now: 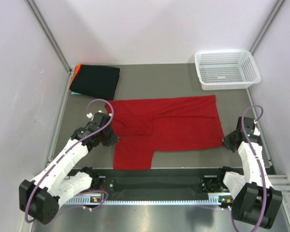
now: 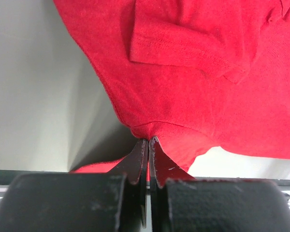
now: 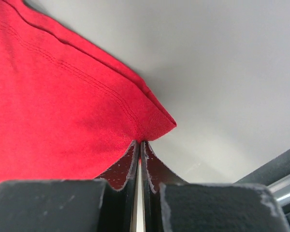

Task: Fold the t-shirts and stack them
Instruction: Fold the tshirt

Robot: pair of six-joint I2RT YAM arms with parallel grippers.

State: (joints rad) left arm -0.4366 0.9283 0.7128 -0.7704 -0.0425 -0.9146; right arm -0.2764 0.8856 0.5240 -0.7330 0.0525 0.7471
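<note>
The red t-shirt (image 1: 171,125) lies spread across the middle of the grey table, folded lengthwise, one sleeve hanging toward the front. My left gripper (image 1: 114,139) is shut on its left edge; in the left wrist view the cloth (image 2: 198,72) is pinched at the fingertips (image 2: 149,141). My right gripper (image 1: 225,141) is shut on the shirt's near right corner (image 3: 157,126), pinched at the tips (image 3: 139,143). A folded black t-shirt (image 1: 95,80) lies at the far left on a stack, with orange (image 1: 75,70) and light-blue (image 1: 74,92) edges showing under it.
A white plastic mesh basket (image 1: 226,69) stands at the far right corner. White walls enclose the table on three sides. A black metal rail (image 1: 159,184) runs along the near edge between the arm bases.
</note>
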